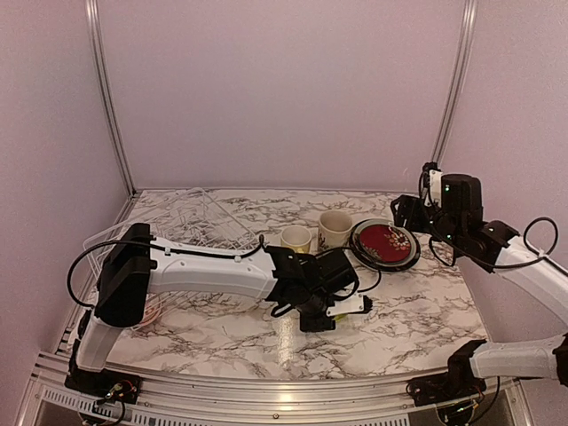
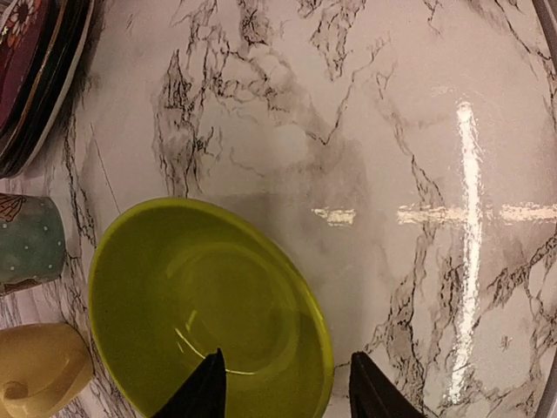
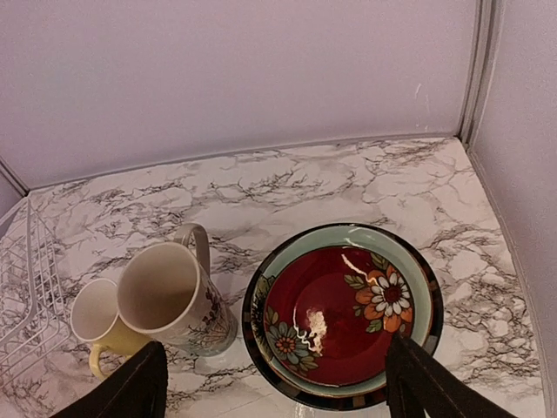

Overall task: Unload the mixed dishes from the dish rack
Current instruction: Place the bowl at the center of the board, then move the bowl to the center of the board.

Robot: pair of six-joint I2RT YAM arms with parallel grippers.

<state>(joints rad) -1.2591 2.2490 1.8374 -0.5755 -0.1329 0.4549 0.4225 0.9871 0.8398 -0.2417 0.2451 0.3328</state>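
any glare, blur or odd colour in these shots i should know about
Left wrist: long white glare streaks cross the marble table, while the lime-green bowl shows only faint reflections. Right wrist: evenly lit, two small highlights on the red patterned plate. Top external: dim, pinkish, slightly soft.

The white wire dish rack (image 1: 191, 220) sits far left on the marble table (image 1: 417, 311). The left gripper (image 1: 342, 311) hangs low over the tabletop, on the near side of a yellow mug (image 1: 296, 238) and a beige mug (image 1: 335, 228) standing side by side. Right of them lies a plate stack (image 1: 384, 245) — red patterned on top — with the right gripper (image 1: 408, 213) raised by its far edge.
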